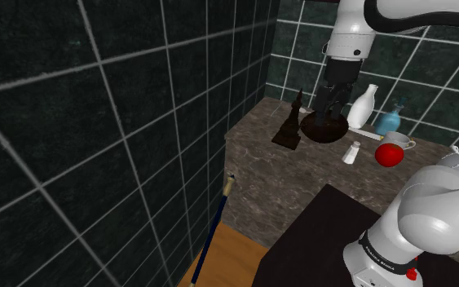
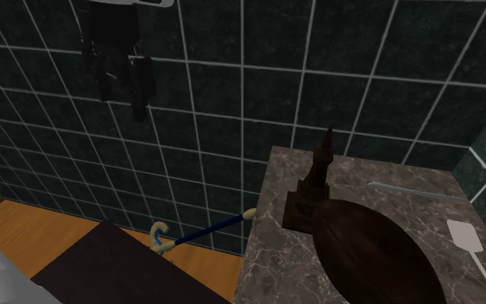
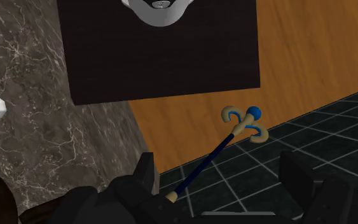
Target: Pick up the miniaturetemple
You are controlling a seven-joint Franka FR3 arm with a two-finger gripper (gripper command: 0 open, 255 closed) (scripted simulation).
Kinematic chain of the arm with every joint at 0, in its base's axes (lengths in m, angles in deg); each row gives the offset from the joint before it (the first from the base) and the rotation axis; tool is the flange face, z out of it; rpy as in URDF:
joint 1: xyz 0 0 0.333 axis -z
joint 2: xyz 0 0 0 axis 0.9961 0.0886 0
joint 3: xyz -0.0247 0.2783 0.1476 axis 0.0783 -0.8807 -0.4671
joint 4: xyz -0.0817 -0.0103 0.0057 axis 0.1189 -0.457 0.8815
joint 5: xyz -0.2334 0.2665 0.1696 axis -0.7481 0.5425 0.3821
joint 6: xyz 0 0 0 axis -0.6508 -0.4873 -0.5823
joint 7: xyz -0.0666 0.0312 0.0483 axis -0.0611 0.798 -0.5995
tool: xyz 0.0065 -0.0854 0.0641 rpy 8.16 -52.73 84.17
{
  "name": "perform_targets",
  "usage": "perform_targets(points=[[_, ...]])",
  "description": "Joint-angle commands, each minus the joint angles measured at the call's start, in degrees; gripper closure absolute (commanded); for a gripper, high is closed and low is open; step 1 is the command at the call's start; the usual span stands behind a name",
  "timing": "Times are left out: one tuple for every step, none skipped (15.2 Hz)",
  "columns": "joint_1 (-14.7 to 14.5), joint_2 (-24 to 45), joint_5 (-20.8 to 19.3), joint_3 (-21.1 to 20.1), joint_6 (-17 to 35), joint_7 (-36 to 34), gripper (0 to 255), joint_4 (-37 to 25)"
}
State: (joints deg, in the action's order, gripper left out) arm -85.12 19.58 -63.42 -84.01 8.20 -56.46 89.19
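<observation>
The pincer [image 3: 219, 170] is open. The dark miniaturetemple [image 1: 290, 124] stands on the table [image 1: 266, 167] just beside a brown football [image 1: 322, 134]. The shoulder view shows a white bottle [image 1: 364, 106]; the second exterior view, a spatula [image 2: 463, 235].

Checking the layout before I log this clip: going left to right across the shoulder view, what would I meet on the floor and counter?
In order: blue staff with a tan tip → dark spired miniature temple → dark brown oval football → small white shaker → red ball.
</observation>
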Motion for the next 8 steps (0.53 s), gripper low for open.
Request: perform_targets(points=[[0.0, 0.0, 0.0, 0.0, 0.0, 0.0, 0, 0.0], [0.3, -0.3, -1.1, 0.9, 1.9, 1.7, 0, 1.1], [0.5, -0.5, -2.1, 1.9, 3.8, 3.5, 0, 2.2], [0.8, -0.5, -3.1, 2.9, 5.7, 5.2, 0, 3.1], [1.0, -0.5, -4.1, 3.9, 7.7, 6.9, 0, 4.0], [1.3, -0.4, -5.0, 5.0, 9.7, 8.6, 0, 4.8], [1.5, -0.2, -5.9, 6.1, 11.8, 10.2, 0, 5.6], [1.8, 0.1, -6.7, 7.2, 13.8, 11.9, 0, 6.2]])
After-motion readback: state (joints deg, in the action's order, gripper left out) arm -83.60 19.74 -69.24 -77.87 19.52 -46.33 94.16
